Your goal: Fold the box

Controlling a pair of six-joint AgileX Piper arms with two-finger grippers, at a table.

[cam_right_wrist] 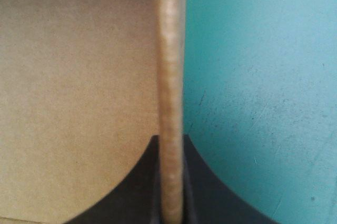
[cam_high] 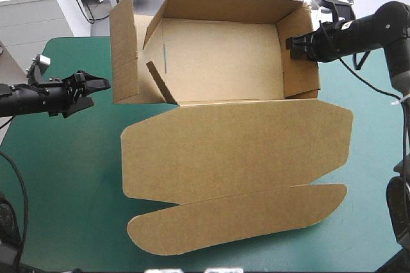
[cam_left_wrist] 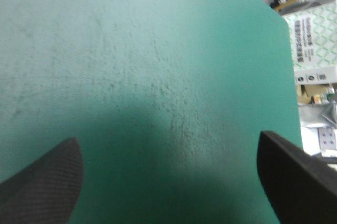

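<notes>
The brown box of cut board (cam_high: 218,55) is located on the far half of the teal-green table cover (cam_high: 64,183). Its back and right walls are raised, and its broad flat lid (cam_high: 237,145) is laid toward the near edge, ending in a rounded tuck flap (cam_high: 237,218). The right wall (cam_high: 301,61) is pinched at its upper edge by the right gripper (cam_high: 293,47), whose black fin-shaped fingers are pressed almost together on the board. The left gripper (cam_high: 96,88) is positioned beside the box but apart from it, over bare cover, with its fingers spread and nothing between them. The left side panel (cam_high: 125,55) is splayed outward, and a narrow inner tab (cam_high: 160,81) leans loose inside the tray. The step in hand is judged to be the securing of the side walls. If the pinched wall is pulled outward, the whole tray may be dragged across the cover, since the left side is not restrained. If the wall is released untucked, it may fall flat. If the left panel is pushed in against the misaligned tab, the board may be creased.
</notes>
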